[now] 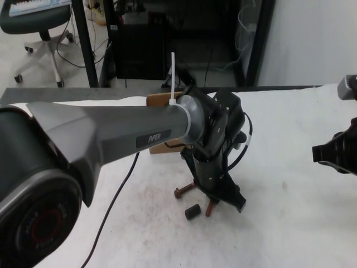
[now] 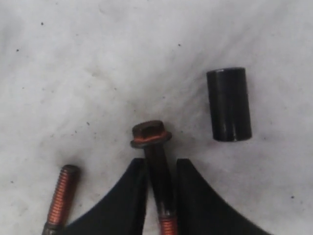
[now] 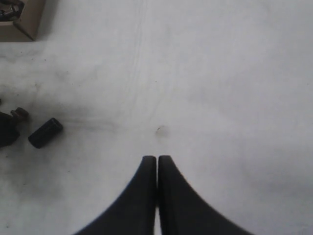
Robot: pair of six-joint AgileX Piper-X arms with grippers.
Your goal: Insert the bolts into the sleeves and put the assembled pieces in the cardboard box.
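Nearest in the high view, the left arm [image 1: 111, 134] runs from lower left to centre, hiding most of the box [image 1: 159, 100] behind it. The left end effector [image 2: 161, 164] is down on the worktop [image 1: 290, 223], fingers closed against the shank of a lying bolt [image 2: 151, 134]. A sleeve [image 2: 228, 104] lies near the bolt's head, apart from it; a second bolt [image 2: 61, 196] lies on the other side. At the right edge, the right end effector [image 3: 157, 160] is pressed shut, holding nothing. A chair [image 1: 39, 28] stands far upper left.

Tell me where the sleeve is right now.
In the high view, the sleeve lies on its side near the middle of the bench, close beside but not touching the bolt gripped by the left gripper.
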